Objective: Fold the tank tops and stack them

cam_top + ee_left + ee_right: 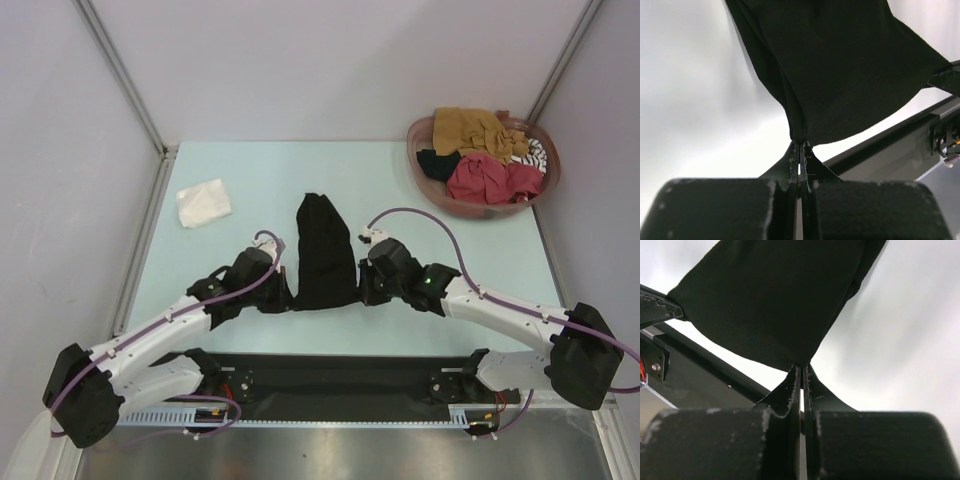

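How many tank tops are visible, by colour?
Black top: 1, gripped by left pincer and right pincer
White top: 1
Mustard-brown top: 1, in basket
Red top: 1, in basket
Striped top: 1, in basket
Total: 5; black patch in basket may be a sixth

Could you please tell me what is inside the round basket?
The basket holds heaped tank tops: mustard, red, black, striped. Anything beneath them is covered.

No text, label, brand, number or sign can be read anywhere in these views.
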You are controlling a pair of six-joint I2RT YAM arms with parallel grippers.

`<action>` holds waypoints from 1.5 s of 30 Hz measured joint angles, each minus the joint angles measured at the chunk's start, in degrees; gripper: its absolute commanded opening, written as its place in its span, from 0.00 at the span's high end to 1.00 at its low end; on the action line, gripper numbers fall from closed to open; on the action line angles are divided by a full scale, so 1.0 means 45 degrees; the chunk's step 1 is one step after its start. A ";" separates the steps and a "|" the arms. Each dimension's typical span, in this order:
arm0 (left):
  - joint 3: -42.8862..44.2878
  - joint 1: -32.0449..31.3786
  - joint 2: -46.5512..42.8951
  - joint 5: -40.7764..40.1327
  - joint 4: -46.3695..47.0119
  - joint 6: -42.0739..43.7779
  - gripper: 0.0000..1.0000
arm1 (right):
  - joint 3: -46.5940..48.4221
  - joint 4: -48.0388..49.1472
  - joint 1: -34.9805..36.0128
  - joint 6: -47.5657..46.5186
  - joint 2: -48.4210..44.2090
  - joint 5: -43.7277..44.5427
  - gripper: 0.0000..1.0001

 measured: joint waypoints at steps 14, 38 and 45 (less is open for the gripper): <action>0.1117 -0.0121 0.1054 0.0316 -0.0699 -0.0058 1.00 | 0.0967 -0.0908 -0.0243 -0.0029 0.0772 -0.0078 1.00; 1.1963 0.1452 0.1263 0.0413 -0.5503 0.1783 1.00 | 1.0278 -0.4721 -0.1613 -0.1413 0.0753 -0.1190 1.00; 1.3508 0.1103 0.0500 0.0767 -0.6411 0.1744 1.00 | 1.1827 -0.5678 -0.0495 -0.1409 -0.0345 -0.0884 1.00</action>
